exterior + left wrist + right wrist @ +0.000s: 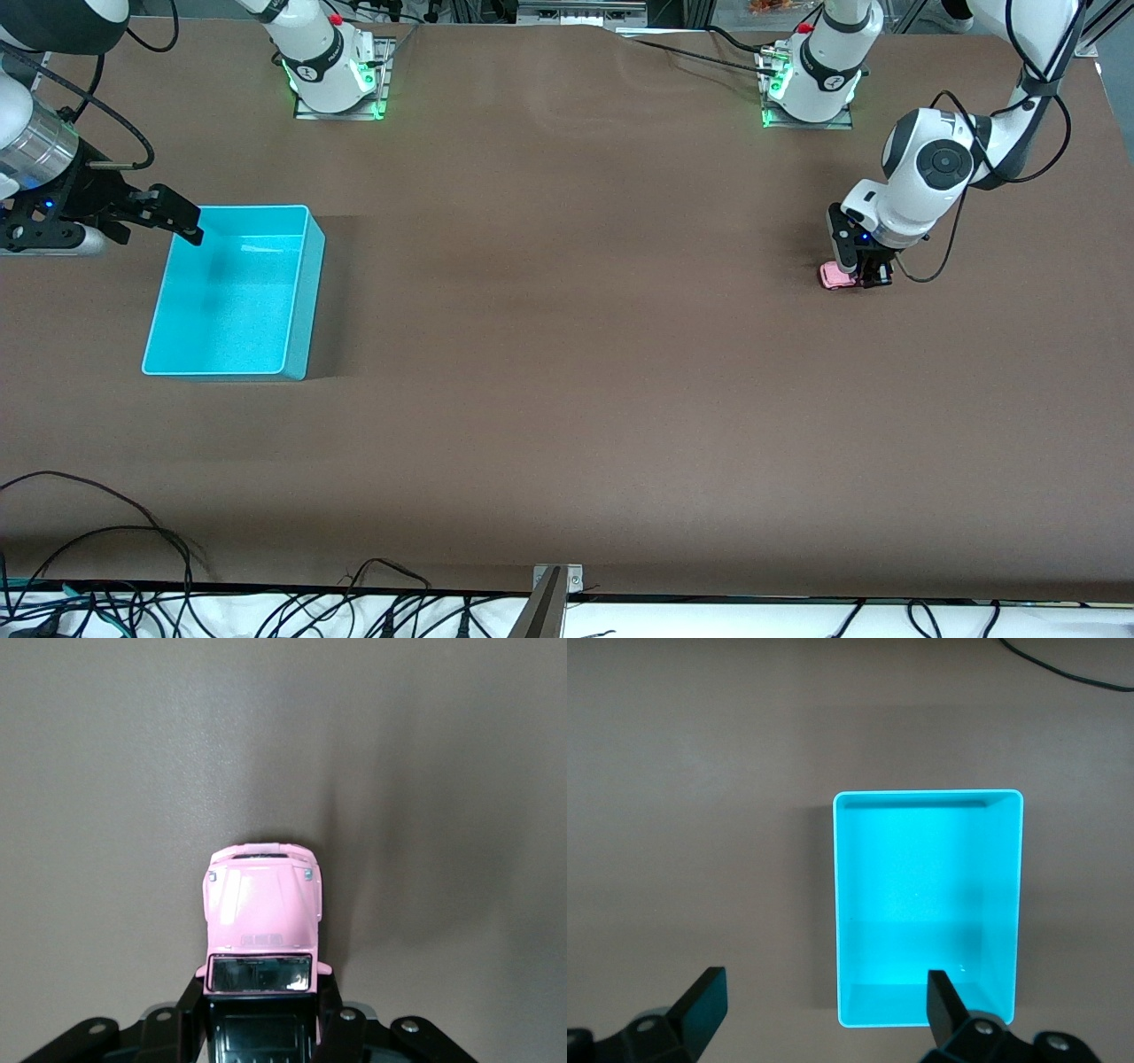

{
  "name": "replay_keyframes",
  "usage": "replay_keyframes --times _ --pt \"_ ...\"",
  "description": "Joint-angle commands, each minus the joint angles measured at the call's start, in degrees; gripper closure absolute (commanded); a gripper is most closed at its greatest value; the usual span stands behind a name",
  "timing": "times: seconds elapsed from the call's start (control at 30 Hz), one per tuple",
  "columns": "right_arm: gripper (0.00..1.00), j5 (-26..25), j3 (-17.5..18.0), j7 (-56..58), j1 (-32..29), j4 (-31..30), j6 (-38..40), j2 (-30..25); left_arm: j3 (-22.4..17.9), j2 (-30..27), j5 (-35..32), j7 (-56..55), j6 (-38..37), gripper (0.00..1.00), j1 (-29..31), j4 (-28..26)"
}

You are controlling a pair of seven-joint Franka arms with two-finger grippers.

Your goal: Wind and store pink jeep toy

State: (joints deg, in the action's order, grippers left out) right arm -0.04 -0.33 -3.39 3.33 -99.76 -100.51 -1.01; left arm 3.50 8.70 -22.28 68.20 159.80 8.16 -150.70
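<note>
A: Contact is seen at the left gripper [864,276], which is down at table level toward the left arm's end of the table; its fingers [189,1014] are closed against the flanks of the pink jeep toy [262,917], about the black cab, the bonnet sticking out ahead.

B: How should the winding be done?

A: Probably the wheels should be kept pressed on the brown table [567,425] and the toy drawn straight back along its length, squarely gripped, so that no skidding or yawing occurs.

B: And storage?

A: The turquoise bin [301,306] is found toward the right arm's end, well apart from the toy. Nothing is seen in it. The right gripper [182,221] is held above its rim, jaws spread wide and empty; that arm waits.
</note>
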Motion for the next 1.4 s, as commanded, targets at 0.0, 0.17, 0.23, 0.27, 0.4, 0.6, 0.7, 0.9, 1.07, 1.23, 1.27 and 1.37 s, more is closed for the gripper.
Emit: replay_keyframes --times 0.0,0.17,0.23,0.27,0.4,0.6,0.7,0.9,1.07,1.23,1.27,1.37 --pt "0.00 1.01 -0.02 -0.21 -0.25 0.45 0.22 0.04 0.36 -0.35 -1.89 0.45 0.07 1.00 -0.34 1.20" --pt "0.00 1.01 -0.02 -0.39 -0.25 0.45 0.31 0.04 2.89 -1.75 -1.01 -3.48 -0.80 1.00 -2.96 2.42" --pt "0.00 1.01 -0.02 -0.21 -0.25 0.45 0.31 0.04 3.61 -1.76 -1.01 -4.65 -1.16 1.00 -3.24 2.69" --pt "0.00 1.01 -0.02 -0.21 -0.25 0.45 0.40 0.04 3.88 -1.76 -1.01 -5.52 -1.42 1.00 -3.41 2.69" --pt "0.00 1.01 -0.02 -0.21 -0.25 0.45 0.31 0.04 4.14 -1.76 -1.36 -8.07 -2.21 1.00 -4.90 2.78" --pt "0.00 1.01 -0.02 -0.21 -0.25 0.45 0.31 0.04 4.14 -1.41 -1.62 -8.87 -2.30 1.00 -6.84 3.13" --pt "0.00 1.01 -0.02 -0.21 -0.25 0.45 0.31 0.04 4.14 -0.53 -1.62 -8.87 -2.30 1.00 -6.84 3.22" --pt "0.00 1.01 -0.02 -0.21 -0.25 0.45 0.31 0.04 4.06 1.05 -1.71 -8.70 -2.30 1.00 -6.93 3.22" --pt "0.00 1.01 -0.02 -0.21 -0.25 0.45 0.31 0.04 4.06 3.86 -1.97 -8.17 -2.30 1.00 -7.02 4.45" --pt "0.00 1.01 -0.02 -0.21 -0.25 0.45 0.31 0.04 3.88 6.85 -5.92 -7.82 -2.30 1.00 -6.85 5.85" --pt "0.00 1.01 -0.02 -0.21 -0.25 0.45 0.31 0.04 3.79 7.11 -6.89 -7.90 -2.21 1.00 -6.84 6.03" --pt "0.00 1.01 -0.02 -0.21 -0.25 0.45 0.31 0.04 3.53 7.64 -7.78 -7.82 -2.21 1.00 -6.50 6.21"
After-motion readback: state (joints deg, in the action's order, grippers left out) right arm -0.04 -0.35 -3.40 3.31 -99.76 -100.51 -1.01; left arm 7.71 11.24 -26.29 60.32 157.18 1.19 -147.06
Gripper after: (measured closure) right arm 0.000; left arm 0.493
